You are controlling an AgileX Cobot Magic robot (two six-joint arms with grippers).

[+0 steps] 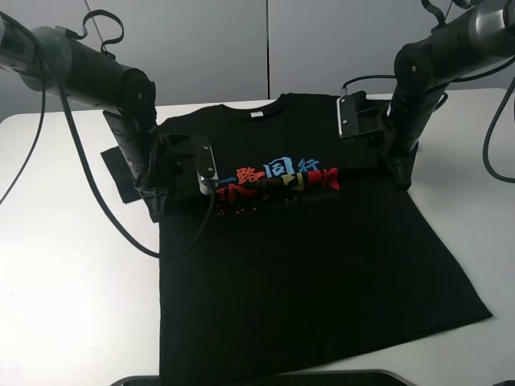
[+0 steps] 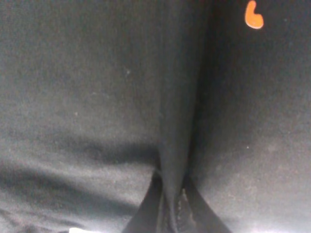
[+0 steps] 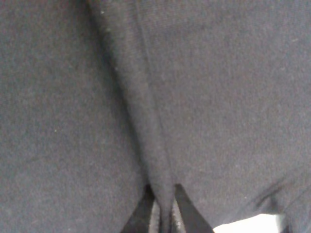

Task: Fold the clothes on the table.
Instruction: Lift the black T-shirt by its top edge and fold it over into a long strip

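The clothes are one black T-shirt (image 1: 306, 265) lying flat, chest up, on the white table (image 1: 64, 281), with red and blue characters (image 1: 278, 178) across the chest and a white neck label (image 1: 256, 114). My left gripper (image 1: 157, 205) is down at the shirt's left shoulder edge, beside the sleeve (image 1: 113, 173). In the left wrist view that gripper (image 2: 170, 213) is shut on a raised ridge of the black shirt (image 2: 97, 97). My right gripper (image 1: 400, 177) is down at the right shoulder edge. In its wrist view it (image 3: 161, 211) is shut on a pinched fold of shirt (image 3: 233, 97).
Black cables (image 1: 88, 185) hang from the left arm over the table and shirt edge, and another cable (image 1: 491, 137) loops on the right. A dark object (image 1: 265, 378) lies at the table's near edge. A grey wall (image 1: 241, 48) rises behind the table.
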